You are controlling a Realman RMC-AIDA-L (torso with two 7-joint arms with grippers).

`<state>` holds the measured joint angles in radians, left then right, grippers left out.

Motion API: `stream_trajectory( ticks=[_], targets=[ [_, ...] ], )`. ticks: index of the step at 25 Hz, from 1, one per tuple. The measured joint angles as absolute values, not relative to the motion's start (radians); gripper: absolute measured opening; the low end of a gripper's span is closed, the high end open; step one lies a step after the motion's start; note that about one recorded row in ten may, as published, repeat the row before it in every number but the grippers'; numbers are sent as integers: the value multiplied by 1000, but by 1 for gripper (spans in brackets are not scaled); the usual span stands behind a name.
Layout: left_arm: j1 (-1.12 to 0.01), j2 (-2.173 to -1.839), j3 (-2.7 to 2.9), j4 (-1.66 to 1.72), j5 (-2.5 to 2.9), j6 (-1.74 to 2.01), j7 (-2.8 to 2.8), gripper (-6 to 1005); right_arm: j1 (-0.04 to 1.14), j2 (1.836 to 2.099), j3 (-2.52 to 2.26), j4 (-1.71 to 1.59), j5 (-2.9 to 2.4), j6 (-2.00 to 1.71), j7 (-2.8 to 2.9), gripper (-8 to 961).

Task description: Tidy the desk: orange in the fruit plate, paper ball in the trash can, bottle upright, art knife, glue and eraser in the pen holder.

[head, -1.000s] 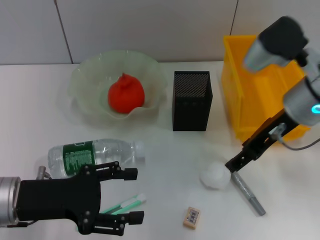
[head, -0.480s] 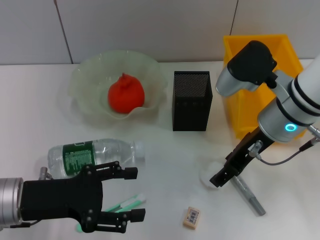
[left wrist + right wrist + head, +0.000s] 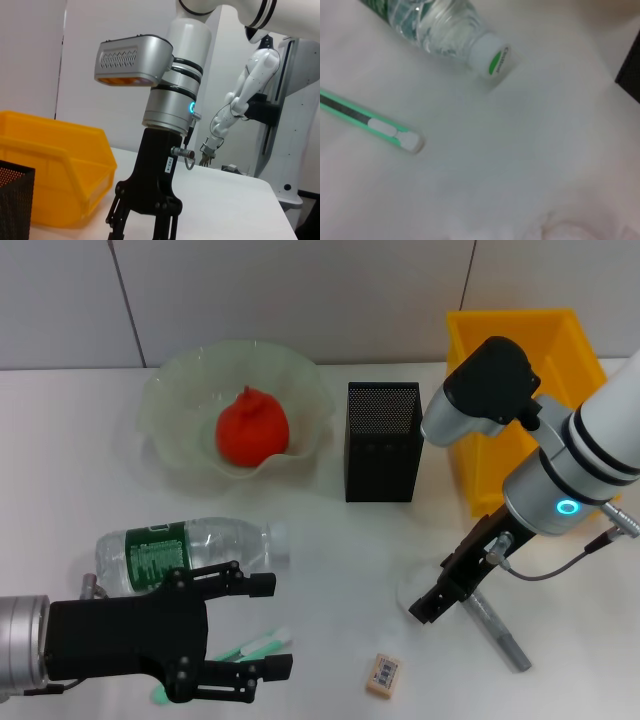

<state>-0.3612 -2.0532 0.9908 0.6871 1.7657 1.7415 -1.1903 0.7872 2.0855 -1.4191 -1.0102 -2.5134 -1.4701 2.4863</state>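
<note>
Right hand [image 3: 425, 608]: hanging low over the paper ball [image 3: 412, 590] at 5 o'clock on the table [image 3: 60, 460]; it is gaping wide; cannot tell whether it is gripping the ball.

Left hand [image 3: 265, 628]: hovering at 7 o'clock, fingers spread, holding nothing.

Bottle [image 3: 185, 550]: lying flat beside it.

Art knife [image 3: 255, 645]: lying under the left hand.

Eraser [image 3: 383, 674]: lying at 6 o'clock.

Orange [image 3: 252, 427]: sitting in the fruit plate [image 3: 170, 390].

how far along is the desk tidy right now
Done: orange sits in the fruit plate. In hand: right gripper is down over the paper ball. Left: bottle lies flat; art knife, glue and eraser are outside the pen holder. Left gripper hovers open.
</note>
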Motion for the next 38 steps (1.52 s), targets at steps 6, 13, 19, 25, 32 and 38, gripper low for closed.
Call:
stream_trajectory(
  ticks=[6,13,19,25,32,38],
  targets=[
    [-363,-2055,991,687,1766,1735,-1190,864,791,2085,-1459,-988,-2512,-1445,2486,790],
    [-366,-2057,991,687,1766,1735,-1190,864,786,2085,-1464,-990,-2513,-1428,2486,761],
    [-364,-2057,991,687,1766,1735,-1190,863,776,2084,-1464,-1021,-2513,-1448,2486,555],
    [-359,-2057,991,687,1766,1734,-1190,864,699,2079,-1412,-1296,-2541,-1636,2530,550],
    [-359,-2056,991,687,1766,1735,-1190,863,655,2081,-1277,-1607,-2712,-1831,2598,548],
    [-362,-2056,991,687,1766,1734,-1190,864,613,2084,-1243,-1725,-2811,-1798,2602,546]
  ],
)
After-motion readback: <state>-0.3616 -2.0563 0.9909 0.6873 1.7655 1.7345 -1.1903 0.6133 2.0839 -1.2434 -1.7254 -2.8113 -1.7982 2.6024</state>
